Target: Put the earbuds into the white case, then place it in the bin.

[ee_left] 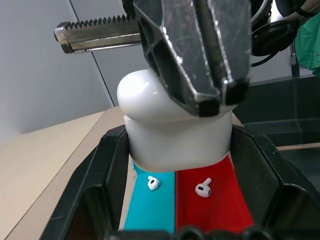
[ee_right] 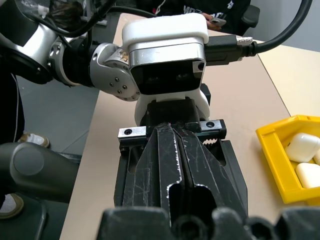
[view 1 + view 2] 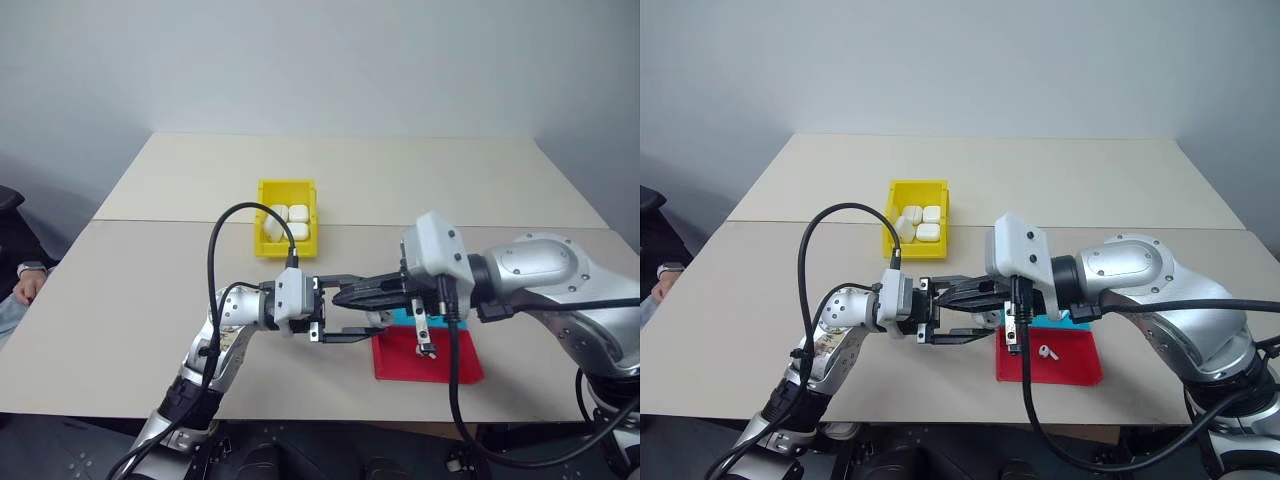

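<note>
The left hand (image 1: 175,150) gripped the case (image 1: 175,135) above the tray (image 3: 428,355). The right hand (image 1: 200,65) was pinched shut on its lid. Both earbuds (image 1: 202,189) lay in the tray.

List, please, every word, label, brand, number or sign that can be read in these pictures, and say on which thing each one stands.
Readable text: none.
White case, earbuds, yellow bin and teal and red tray: no print or label shows on them.
Left gripper and right gripper: no marking can be read on them.
Dark clothing of a person past the table's far edge: pale marks, too blurred to read.
</note>
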Robot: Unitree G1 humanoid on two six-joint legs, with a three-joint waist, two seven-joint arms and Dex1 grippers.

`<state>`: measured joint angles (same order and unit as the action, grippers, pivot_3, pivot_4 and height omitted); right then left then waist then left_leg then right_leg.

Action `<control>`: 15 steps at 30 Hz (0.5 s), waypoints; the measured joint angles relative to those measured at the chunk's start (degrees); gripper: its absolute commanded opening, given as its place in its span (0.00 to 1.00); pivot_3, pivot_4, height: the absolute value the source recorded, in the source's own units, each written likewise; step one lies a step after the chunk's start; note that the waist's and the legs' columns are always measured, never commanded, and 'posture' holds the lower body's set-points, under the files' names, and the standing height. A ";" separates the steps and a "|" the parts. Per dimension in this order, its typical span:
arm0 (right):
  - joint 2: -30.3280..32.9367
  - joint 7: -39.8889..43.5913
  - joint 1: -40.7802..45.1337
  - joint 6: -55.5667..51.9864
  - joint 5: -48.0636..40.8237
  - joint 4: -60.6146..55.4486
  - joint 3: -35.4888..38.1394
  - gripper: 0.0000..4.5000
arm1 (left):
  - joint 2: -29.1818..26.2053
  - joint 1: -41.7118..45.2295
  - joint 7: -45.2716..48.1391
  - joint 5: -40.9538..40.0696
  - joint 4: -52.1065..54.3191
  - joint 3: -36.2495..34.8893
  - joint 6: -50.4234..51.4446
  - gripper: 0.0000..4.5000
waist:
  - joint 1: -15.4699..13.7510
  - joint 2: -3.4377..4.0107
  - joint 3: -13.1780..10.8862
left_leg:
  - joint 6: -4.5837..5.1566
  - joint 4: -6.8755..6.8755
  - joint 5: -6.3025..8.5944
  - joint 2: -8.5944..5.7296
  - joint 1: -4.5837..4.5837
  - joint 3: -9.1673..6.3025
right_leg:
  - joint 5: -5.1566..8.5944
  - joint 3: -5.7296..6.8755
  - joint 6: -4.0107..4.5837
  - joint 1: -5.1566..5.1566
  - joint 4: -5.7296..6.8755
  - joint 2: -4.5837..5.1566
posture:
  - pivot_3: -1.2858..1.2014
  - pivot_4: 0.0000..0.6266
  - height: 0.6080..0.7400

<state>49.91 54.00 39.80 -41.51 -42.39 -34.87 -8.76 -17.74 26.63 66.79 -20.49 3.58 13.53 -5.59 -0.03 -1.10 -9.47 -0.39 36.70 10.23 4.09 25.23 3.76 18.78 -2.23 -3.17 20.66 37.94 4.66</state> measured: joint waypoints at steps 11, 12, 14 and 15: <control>2.19 1.99 -2.83 1.17 -0.01 1.45 7.03 0.01 | -0.28 0.56 0.24 -2.00 0.09 -1.45 0.34 0.62 | -0.03 0.00 0.00 | 0.00 0.01 0.00 0.00 0.00 0.01 | 0.00 -0.01 0.00 0.01 0.02 0.01 | 0.52 0.24 1.00; 1.71 1.81 -2.83 1.17 -0.91 1.83 8.28 0.01 | -0.27 0.64 -0.02 -1.92 0.08 -1.56 0.15 0.62 | -0.03 0.00 0.00 | 0.00 0.00 0.00 0.00 0.00 0.02 | 0.00 -0.02 0.00 0.01 0.02 0.01 | 0.52 0.24 1.00; 1.13 1.16 -2.76 1.17 -2.43 2.22 10.68 0.01 | -0.24 0.73 -1.28 -1.29 -0.05 -1.96 -0.31 0.62 | -0.05 0.00 0.00 | 0.00 0.00 0.00 0.00 0.00 0.01 | 0.00 -0.01 0.00 0.01 0.02 0.01 | 0.52 0.24 1.00; 1.10 0.60 -2.77 1.13 -3.26 2.67 12.12 0.01 | -0.28 1.10 -3.02 0.30 -0.27 -2.24 -0.55 0.62 | -0.10 -0.01 0.00 | 0.00 0.01 0.00 0.00 0.00 0.01 | 0.00 -0.01 0.00 0.01 0.02 0.01 | 0.52 0.24 1.00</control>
<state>51.00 54.60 37.03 -40.39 -45.65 -32.20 3.36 -18.02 27.73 63.77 -20.19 3.31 11.29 -6.14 -0.13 -1.11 -9.48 -0.39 36.71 10.23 4.09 25.23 3.77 18.78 -2.24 -3.17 20.67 37.96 4.67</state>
